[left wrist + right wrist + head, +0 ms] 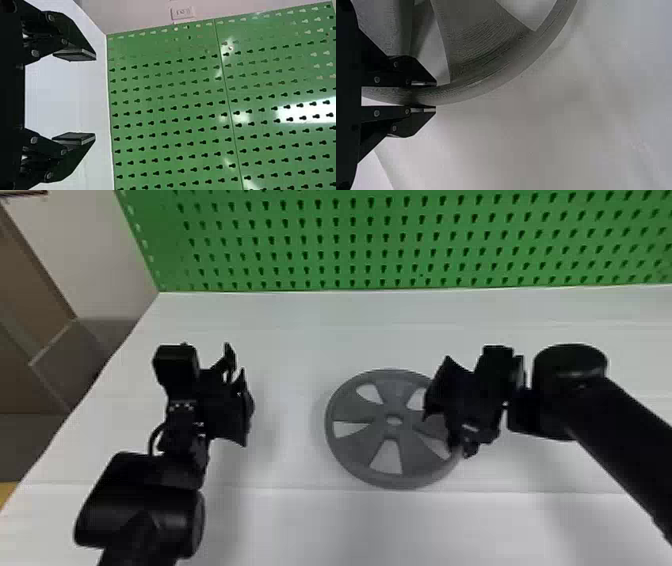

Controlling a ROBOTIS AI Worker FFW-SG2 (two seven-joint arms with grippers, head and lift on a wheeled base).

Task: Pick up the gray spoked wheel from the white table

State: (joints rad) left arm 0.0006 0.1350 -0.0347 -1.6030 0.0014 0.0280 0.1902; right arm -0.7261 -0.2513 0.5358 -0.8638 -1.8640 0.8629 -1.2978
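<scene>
The gray spoked wheel (352, 405) lies over the white table (300, 340) in the head view, near the middle. At its right side is my right gripper (440, 410), covering part of the rim. The right wrist view shows the rim of the wheel (502, 75) between the two fingers of my right gripper (435, 97), which are shut on it. Well to the left of the wheel, my left gripper (240, 390) is held above the table, apart from the wheel. In the left wrist view my left gripper (95, 97) is open, its fingers wide apart with nothing between them.
A green pegboard (370, 240) stands along the table's back edge. The table's left edge slants down past the left arm. Beyond that edge are a pale wall (100, 255) and a brown panel (30, 285).
</scene>
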